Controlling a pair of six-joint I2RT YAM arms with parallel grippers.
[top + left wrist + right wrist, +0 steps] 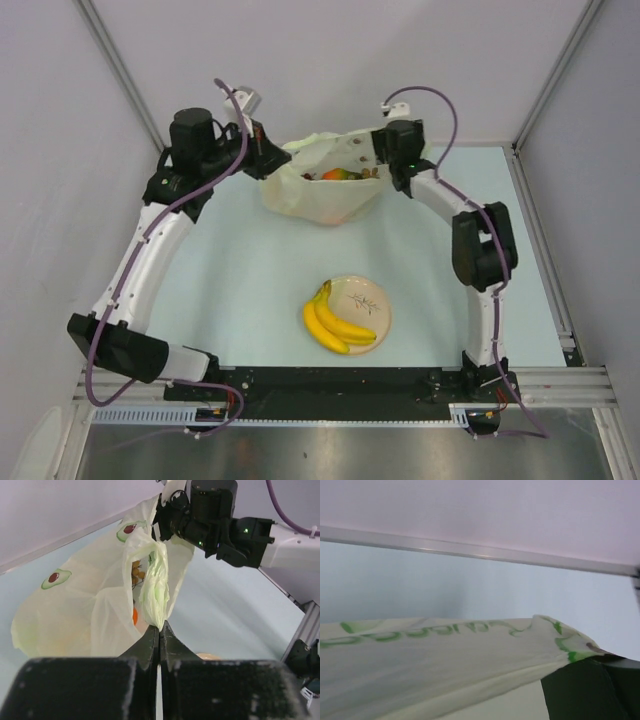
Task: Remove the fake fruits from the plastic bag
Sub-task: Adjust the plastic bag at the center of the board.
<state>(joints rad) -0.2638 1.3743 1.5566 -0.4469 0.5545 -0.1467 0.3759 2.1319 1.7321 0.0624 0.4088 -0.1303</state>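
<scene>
L gripper (159, 630) is clamped on the plastic bag (85, 610), R gripper (374, 166) I can't tell, so stretch the mouth wide b4 reaching the fake fruits (338, 174).

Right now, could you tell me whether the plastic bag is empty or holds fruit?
Not empty: the top view shows orange and reddish fruits inside the open plastic bag; only the banana bunch is out.
</scene>
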